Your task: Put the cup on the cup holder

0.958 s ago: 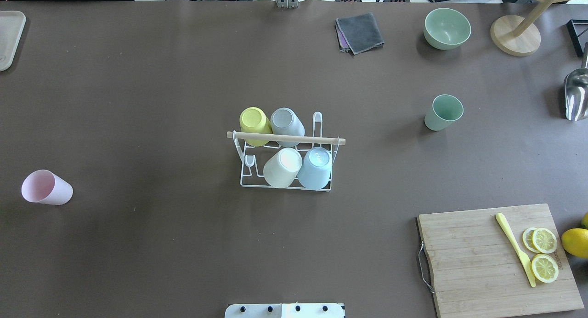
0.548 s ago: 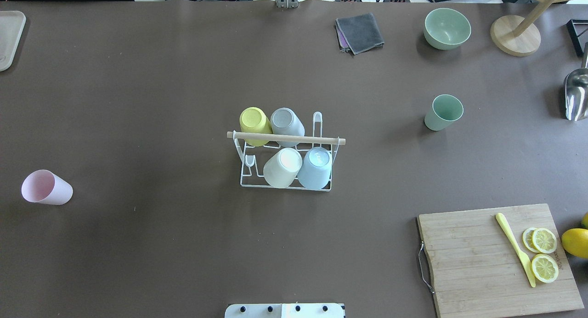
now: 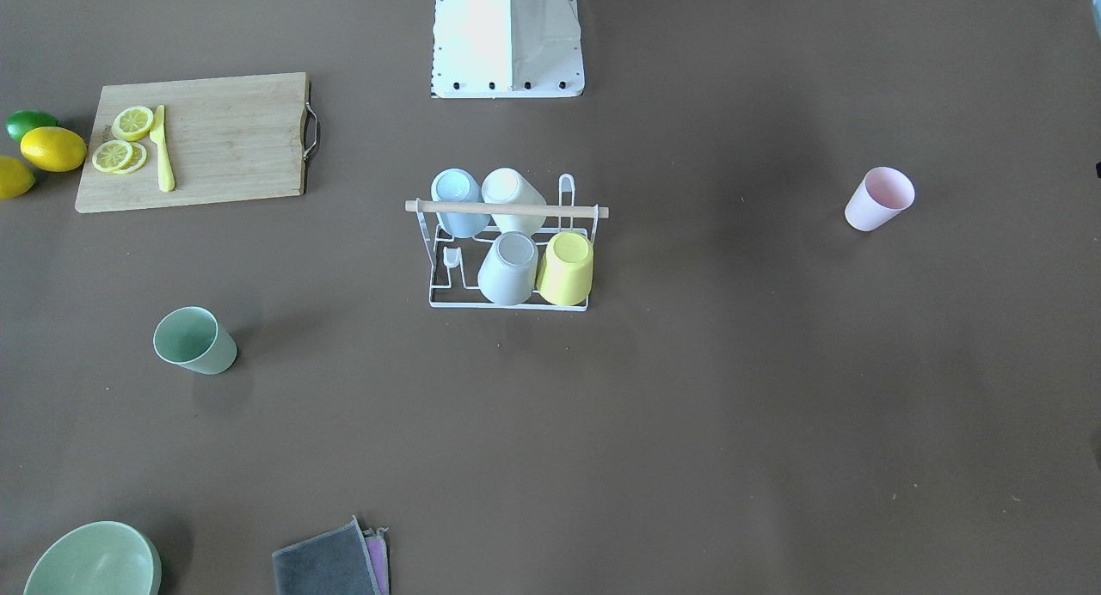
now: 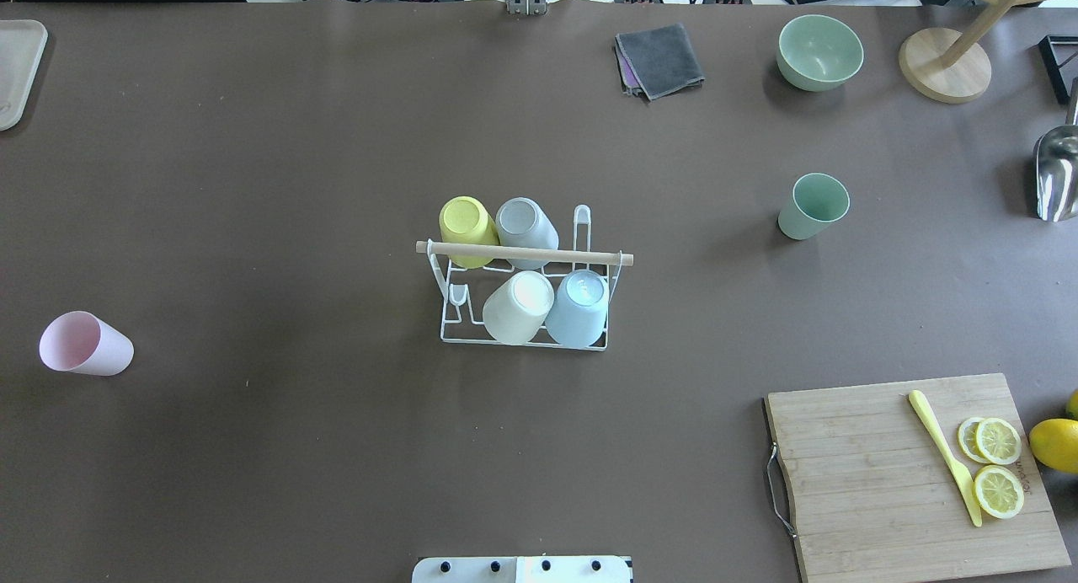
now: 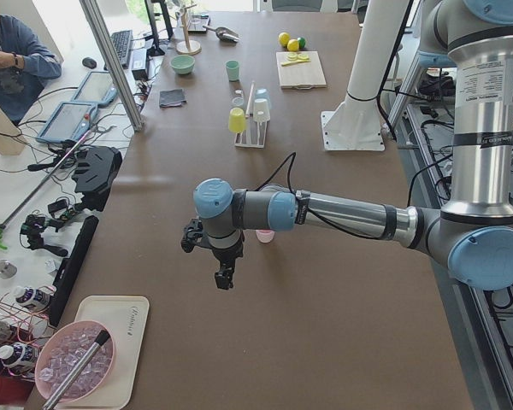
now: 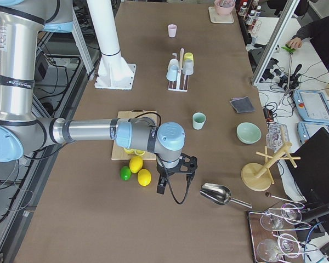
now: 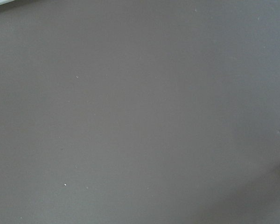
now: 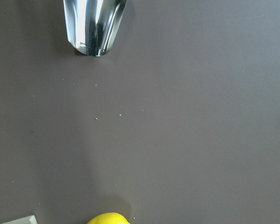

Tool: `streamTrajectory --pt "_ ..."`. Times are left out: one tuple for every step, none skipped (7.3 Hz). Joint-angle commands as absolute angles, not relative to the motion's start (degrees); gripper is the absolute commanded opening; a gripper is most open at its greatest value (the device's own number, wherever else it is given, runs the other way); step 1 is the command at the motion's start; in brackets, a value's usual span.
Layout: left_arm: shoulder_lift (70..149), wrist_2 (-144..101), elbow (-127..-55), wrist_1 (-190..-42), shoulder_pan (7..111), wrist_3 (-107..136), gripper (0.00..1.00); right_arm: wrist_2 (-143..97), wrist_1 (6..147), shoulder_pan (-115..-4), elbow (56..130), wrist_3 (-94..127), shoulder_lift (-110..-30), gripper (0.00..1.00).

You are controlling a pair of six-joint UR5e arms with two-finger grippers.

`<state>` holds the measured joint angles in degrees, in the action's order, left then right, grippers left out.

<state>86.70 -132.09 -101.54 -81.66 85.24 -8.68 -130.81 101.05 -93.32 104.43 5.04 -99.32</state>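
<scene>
A brown table covering is seen from across the table, with the robot's white base at the top. The cup holder is set at the middle, and four upturned cups are carried on its prongs: blue, cream, grey and yellow. A pink cup is stood well apart on the robot's left, and a green cup well apart on its right. A cutting board with lemon slices and a yellow knife is laid near the base. A green bowl and a grey cloth are cut by the lower edge.

From overhead, two prongs of the holder are seen bare, one far right and one near left.

From the left end, the left gripper is pointed down over the table, and the pink cup is partly hidden behind the forearm. Whether the fingers are spread or pressed together cannot be told. An operator is seated at a side bench.

From the right end, the right gripper is hung between the lemons and a metal scoop. Its finger state cannot be told either.

In the left wrist view only brown covering is shown. In the right wrist view the scoop and one lemon are seen at the edges.
</scene>
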Motion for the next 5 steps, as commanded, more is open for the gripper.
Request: streamTrajectory --pt "86.7 -132.0 -101.6 -81.7 85.3 -8.7 0.99 -131.0 98.3 -93.0 104.6 5.8 -99.3 1.0" --pt "86.7 -132.0 -101.6 -81.7 85.3 -8.7 0.99 -132.2 97.9 -92.8 104.9 5.9 -99.4 1.0" --pt "86.7 -132.0 -101.5 -81.7 85.3 -8.7 0.99 -134.0 98.0 -91.8 106.9 7.2 -99.3 1.0" --pt "86.7 -132.0 -101.5 -81.7 85.3 -8.7 0.99 -134.2 98.0 -89.4 109.7 12.6 -99.3 1.0" --pt "86.7 -132.0 -101.5 -81.7 85.3 -8.7 0.99 -134.2 97.9 -87.0 112.3 15.9 -99.3 1.0"
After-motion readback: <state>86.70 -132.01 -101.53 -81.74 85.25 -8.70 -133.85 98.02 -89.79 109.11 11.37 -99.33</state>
